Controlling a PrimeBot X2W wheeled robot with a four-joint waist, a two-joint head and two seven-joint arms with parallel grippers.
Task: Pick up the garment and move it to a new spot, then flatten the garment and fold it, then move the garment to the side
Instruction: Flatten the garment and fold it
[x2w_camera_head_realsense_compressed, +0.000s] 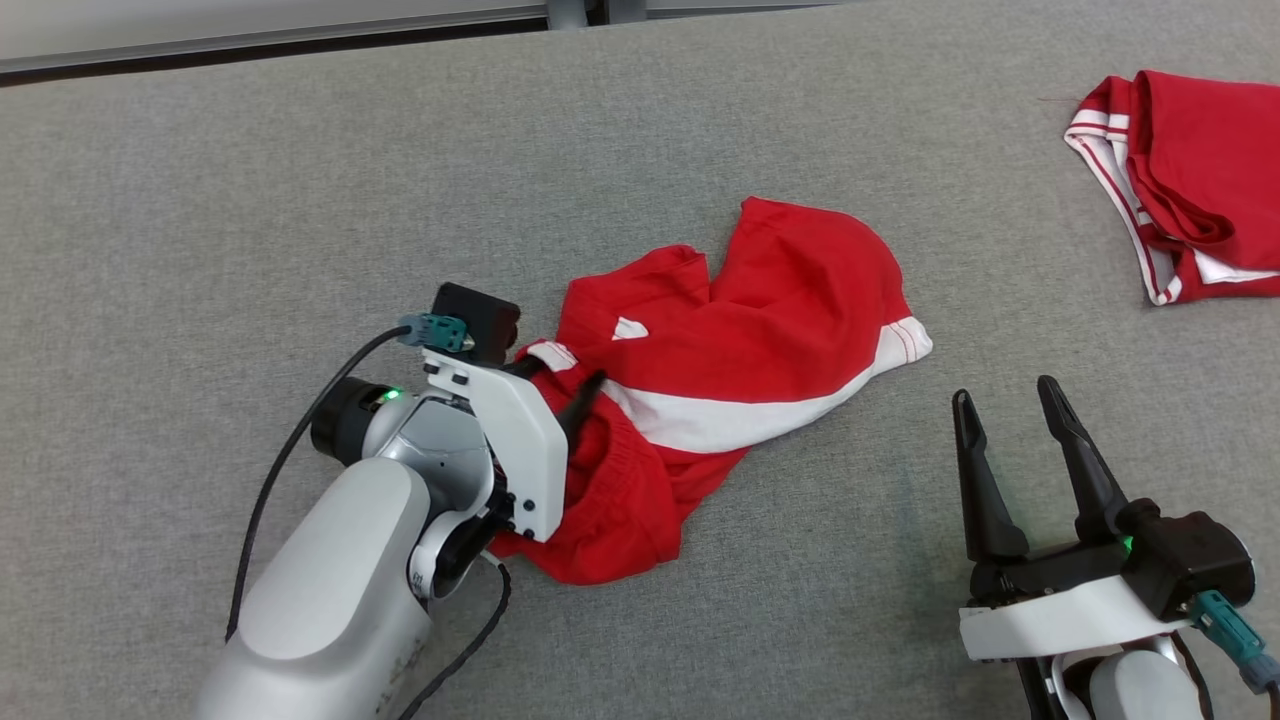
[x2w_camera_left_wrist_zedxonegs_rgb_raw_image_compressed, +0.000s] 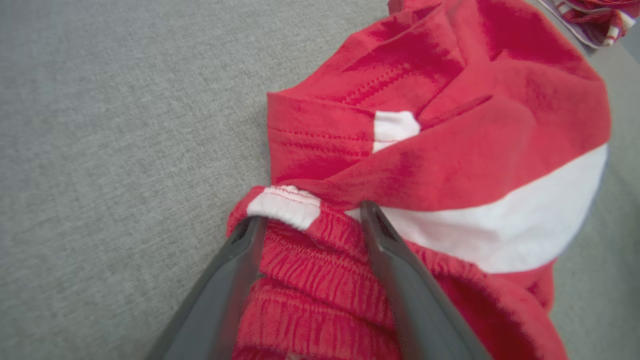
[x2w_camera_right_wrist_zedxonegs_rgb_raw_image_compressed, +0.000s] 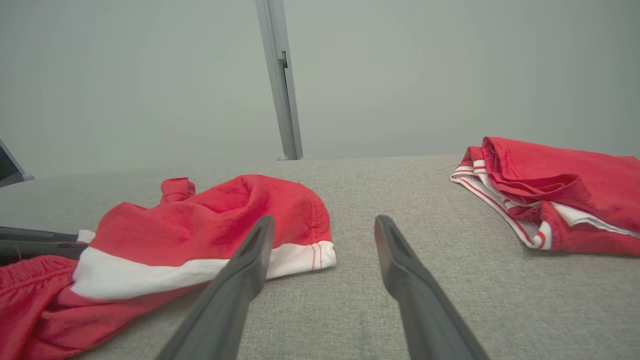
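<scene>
Head view, read from left to right. My left arm (x2w_camera_head_realsense_compressed: 330, 560) enters low from the lower left with its black cable (x2w_camera_head_realsense_compressed: 262, 490) looping beside it. It ends in the left gripper (x2w_camera_head_realsense_compressed: 555, 382), laid over the near-left end of the red shorts (x2w_camera_head_realsense_compressed: 760, 320). The shorts lie crumpled near the middle of the grey table (x2w_camera_head_realsense_compressed: 300, 200). I judge this a spot that both arms can reach, which suits the flattening not yet begun. In the left wrist view the fingers (x2w_camera_left_wrist_zedxonegs_rgb_raw_image_compressed: 400, 280) stand wide apart, and the gathered waistband (x2w_camera_left_wrist_zedxonegs_rgb_raw_image_compressed: 310, 270) lies slack between them. I take the gripper as open and holding nothing, since the cloth rests on the table rather than hanging from it. The broad white stripe (x2w_camera_head_realsense_compressed: 720, 420) runs rightward to the leg hem (x2w_camera_head_realsense_compressed: 905, 340). Just off that hem, the right gripper (x2w_camera_head_realsense_compressed: 1005, 395) waits low, spread wide and empty, and I judge it well placed to take that end. At the far right lies a second red garment (x2w_camera_head_realsense_compressed: 1200, 160), folded and well apart from the shorts, presumably put aside. Hard to make out:
- The gripper's white housing covers part of the waistband in the head view.
- I cannot tell whether the left fingers press on the cloth or merely flank it.
- The shorts fold over themselves, so the layout of the two legs is unclear.
- The second garment is cut off by the picture's right edge.
- In the right wrist view the near fingers (x2w_camera_right_wrist_zedxonegs_rgb_raw_image_compressed: 235, 290) mask part of the stripe.
</scene>
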